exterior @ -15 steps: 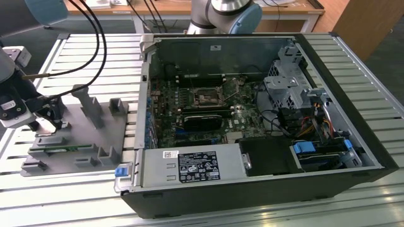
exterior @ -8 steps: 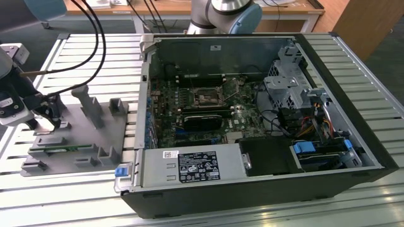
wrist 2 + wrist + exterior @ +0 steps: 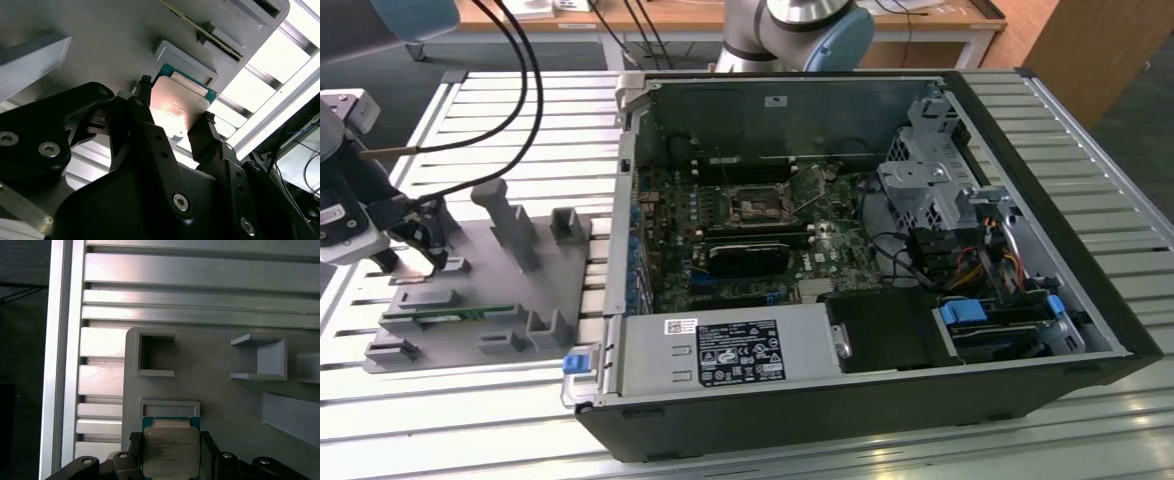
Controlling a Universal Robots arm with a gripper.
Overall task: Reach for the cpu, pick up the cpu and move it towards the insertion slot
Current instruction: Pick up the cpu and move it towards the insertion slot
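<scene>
2 fingers of gripper (image 3: pixel 171 439) clamped on opposite edges of cpu (image 3: pixel 171 456), at gray fixture (image 3: pixel 507 290), well apart from insertion slot (image 3: pixel 757 206). Risk: thin edge grip, chip may slip or tilt in transit.

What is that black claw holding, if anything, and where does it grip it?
The gripper holds the small flat square silver-topped cpu, its jaws pressed against two opposite edges, at the grey plastic tray.

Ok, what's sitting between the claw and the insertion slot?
In the exterior view, the claw and the insertion slot are separated by the grey holder tray's upright posts and the computer case's side wall.
</scene>
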